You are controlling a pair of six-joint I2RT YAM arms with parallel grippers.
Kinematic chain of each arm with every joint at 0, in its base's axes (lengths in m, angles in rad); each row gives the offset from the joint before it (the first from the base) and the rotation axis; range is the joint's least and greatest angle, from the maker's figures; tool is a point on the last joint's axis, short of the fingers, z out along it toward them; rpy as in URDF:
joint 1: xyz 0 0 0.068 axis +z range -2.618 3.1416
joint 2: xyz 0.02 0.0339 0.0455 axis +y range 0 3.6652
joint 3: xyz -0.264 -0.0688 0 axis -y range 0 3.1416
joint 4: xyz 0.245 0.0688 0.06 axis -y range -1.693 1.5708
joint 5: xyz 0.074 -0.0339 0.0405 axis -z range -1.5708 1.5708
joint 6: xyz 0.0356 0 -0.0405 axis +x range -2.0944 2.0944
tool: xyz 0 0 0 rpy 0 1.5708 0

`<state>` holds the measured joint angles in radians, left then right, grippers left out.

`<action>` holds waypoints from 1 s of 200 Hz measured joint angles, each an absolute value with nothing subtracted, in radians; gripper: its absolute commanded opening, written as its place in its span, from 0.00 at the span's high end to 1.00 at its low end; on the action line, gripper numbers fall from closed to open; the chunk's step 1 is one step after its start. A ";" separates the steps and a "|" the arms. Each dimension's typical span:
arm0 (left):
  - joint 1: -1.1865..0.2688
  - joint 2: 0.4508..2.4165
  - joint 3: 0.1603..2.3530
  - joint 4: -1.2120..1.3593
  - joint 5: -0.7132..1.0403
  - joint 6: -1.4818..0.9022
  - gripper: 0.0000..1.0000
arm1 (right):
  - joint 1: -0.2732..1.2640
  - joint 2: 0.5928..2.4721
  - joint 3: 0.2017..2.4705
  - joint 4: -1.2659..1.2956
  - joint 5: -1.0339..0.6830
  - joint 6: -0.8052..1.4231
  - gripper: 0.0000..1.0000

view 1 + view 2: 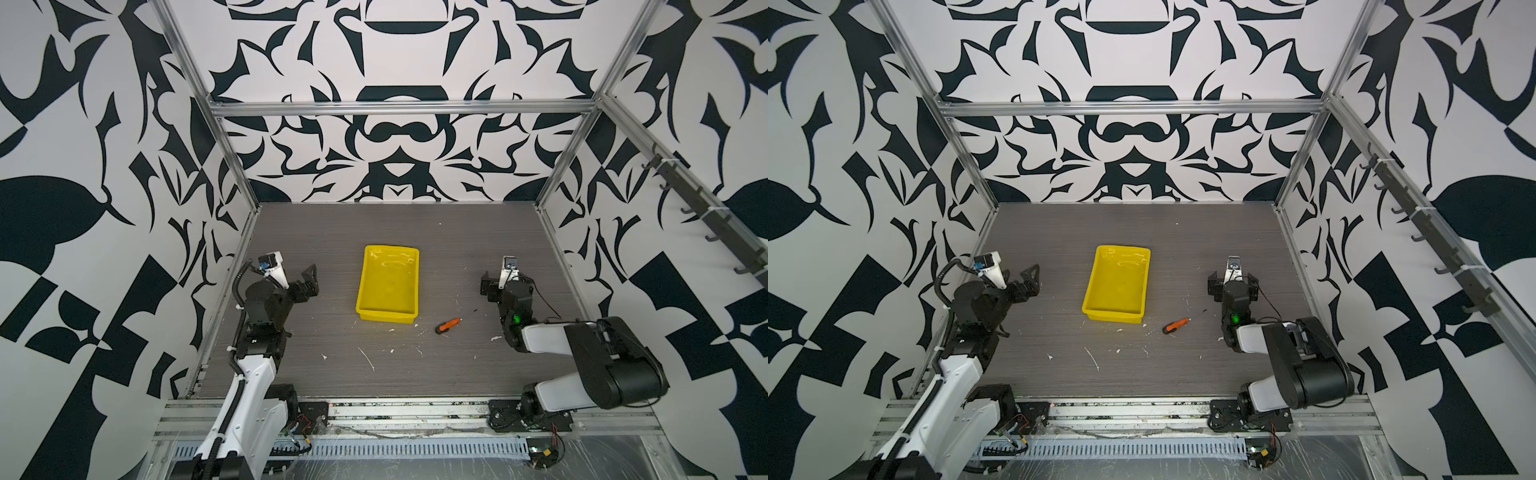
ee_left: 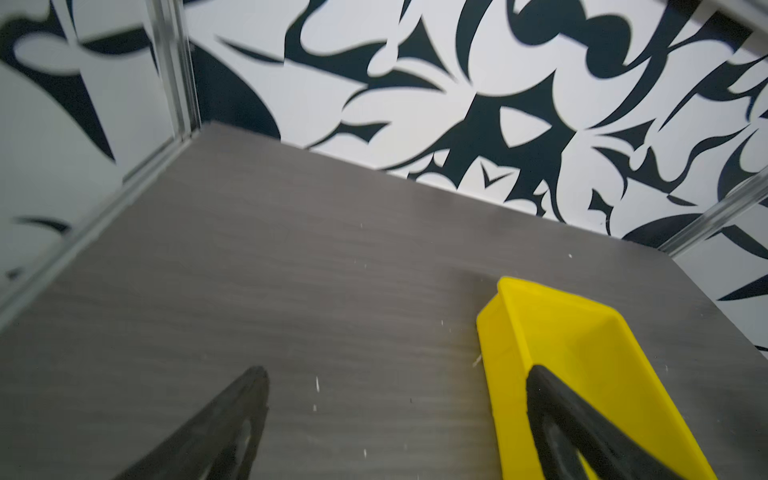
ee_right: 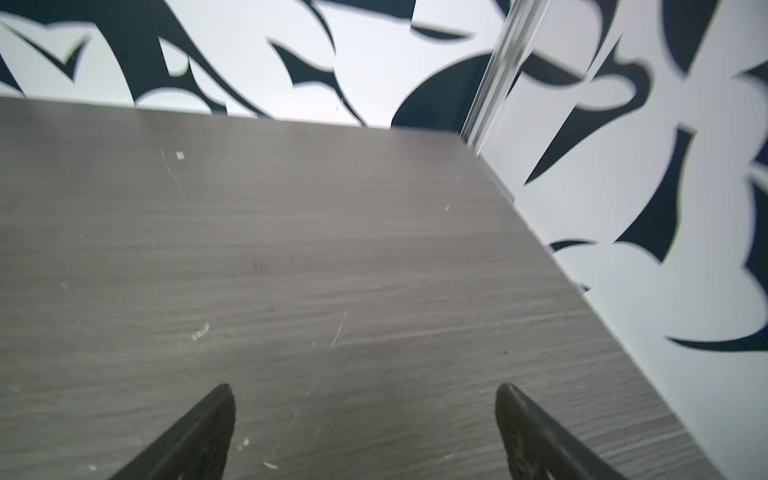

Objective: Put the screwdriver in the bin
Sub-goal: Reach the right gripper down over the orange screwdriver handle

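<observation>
In both top views the screwdriver [image 1: 448, 325] [image 1: 1176, 325] lies on the worktop [image 1: 332, 232], near the front right corner of the bin [image 1: 386, 316] but outside it.

Left wrist: the left tool [image 2: 399, 374] has its jaws apart, and one finger overlaps the bin in the view.

Right wrist: the right tool [image 3: 365, 390] is spread wide above the worktop, holding nothing.

Found the screwdriver [image 1: 448, 325] lying flat on the grey table [image 1: 374, 232], outside the bin [image 1: 386, 316], near its front right corner and clear of it. Noted an orange handle, a black butt end turned toward the front left, and a thin dark shaft pointing to the right rear. Found the bin near mid-table, upright, opening upward. Recorded bright yellow plastic, shallow and rectangular, with a rolled rim and glossy interior.
</observation>
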<state>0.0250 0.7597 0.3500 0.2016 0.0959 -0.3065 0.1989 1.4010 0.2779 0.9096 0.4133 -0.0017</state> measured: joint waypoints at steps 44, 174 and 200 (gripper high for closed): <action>0.025 0.718 0.324 0.133 0.065 -0.375 0.01 | 0.216 1.177 0.364 0.514 0.571 0.112 0.00; 0.025 0.919 0.535 -0.230 0.015 -0.581 0.01 | 0.235 0.831 0.474 -0.382 -0.007 1.120 0.29; 0.025 0.916 0.527 -0.249 -0.007 -0.606 0.01 | 0.482 0.795 0.502 -0.426 0.102 1.282 0.32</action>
<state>0.0250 0.9165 0.5274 -0.2485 -0.0074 -0.6064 0.4824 0.7952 0.5022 -0.4259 0.1024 1.2816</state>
